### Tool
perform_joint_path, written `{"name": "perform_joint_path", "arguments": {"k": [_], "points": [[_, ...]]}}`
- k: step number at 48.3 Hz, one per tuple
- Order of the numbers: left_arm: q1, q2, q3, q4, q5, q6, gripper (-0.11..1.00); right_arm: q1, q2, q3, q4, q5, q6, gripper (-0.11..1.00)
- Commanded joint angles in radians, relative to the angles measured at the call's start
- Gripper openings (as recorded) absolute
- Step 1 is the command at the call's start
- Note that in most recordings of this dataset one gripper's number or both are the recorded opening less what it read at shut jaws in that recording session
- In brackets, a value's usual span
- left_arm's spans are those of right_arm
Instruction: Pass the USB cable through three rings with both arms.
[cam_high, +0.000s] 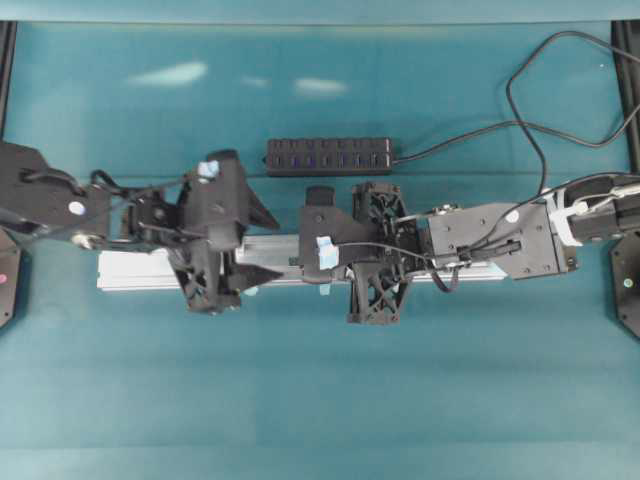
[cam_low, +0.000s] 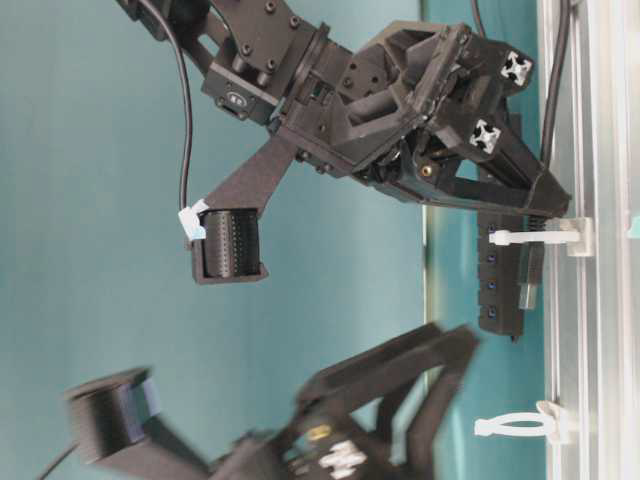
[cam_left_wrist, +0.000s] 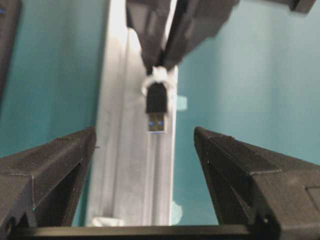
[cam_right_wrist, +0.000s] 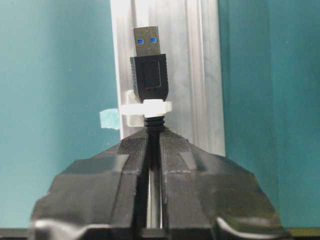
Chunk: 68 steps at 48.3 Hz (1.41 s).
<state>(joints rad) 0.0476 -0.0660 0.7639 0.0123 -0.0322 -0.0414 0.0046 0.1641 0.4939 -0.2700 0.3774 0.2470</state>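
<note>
My right gripper (cam_right_wrist: 154, 137) is shut on the USB cable just behind its black plug (cam_right_wrist: 149, 70). The plug has gone through a whitish ring (cam_right_wrist: 147, 106) on the silver rail (cam_right_wrist: 200, 75), and its metal tip sticks out beyond the ring. In the left wrist view the plug (cam_left_wrist: 156, 107) points at my left gripper (cam_left_wrist: 145, 134), which is open wide and straddles the rail with nothing between its jaws. At table level the same ring (cam_low: 530, 237) shows with the plug in it, and a second ring (cam_low: 515, 425) stands free further along under the left gripper.
A black multi-port hub (cam_high: 330, 155) lies behind the rail (cam_high: 130, 270), its cord looping to the back right. Pale blue tape tabs (cam_right_wrist: 109, 119) stick out beside the rail. Both arms meet over the rail's middle on the teal table.
</note>
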Motion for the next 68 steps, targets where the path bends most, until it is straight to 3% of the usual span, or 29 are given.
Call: {"name": "perform_joint_path", "arguments": {"k": [1, 16, 50, 55, 66, 68], "points": [[-0.006, 0.025, -0.017, 0.002, -0.025, -0.002, 0.88, 0.000, -0.014, -0.005, -0.002, -0.009, 0.012, -0.10], [-0.003, 0.095, -0.025, 0.002, -0.114, -0.002, 0.88, 0.000, -0.015, -0.002, 0.014, -0.028, 0.011, -0.10], [0.002, 0.150, -0.063, 0.002, -0.115, -0.005, 0.87, 0.000, -0.017, 0.003, 0.015, -0.028, 0.011, -0.10], [0.002, 0.153, -0.064, 0.002, -0.115, -0.006, 0.77, 0.000, -0.017, 0.002, 0.015, -0.028, 0.011, -0.10], [0.002, 0.153, -0.064, 0.002, -0.124, 0.002, 0.27, -0.002, -0.017, 0.002, 0.015, -0.031, 0.011, -0.10], [0.002, 0.153, -0.066, 0.002, -0.130, 0.006, 0.22, 0.000, -0.017, 0.002, 0.015, -0.031, 0.012, -0.10]]}}
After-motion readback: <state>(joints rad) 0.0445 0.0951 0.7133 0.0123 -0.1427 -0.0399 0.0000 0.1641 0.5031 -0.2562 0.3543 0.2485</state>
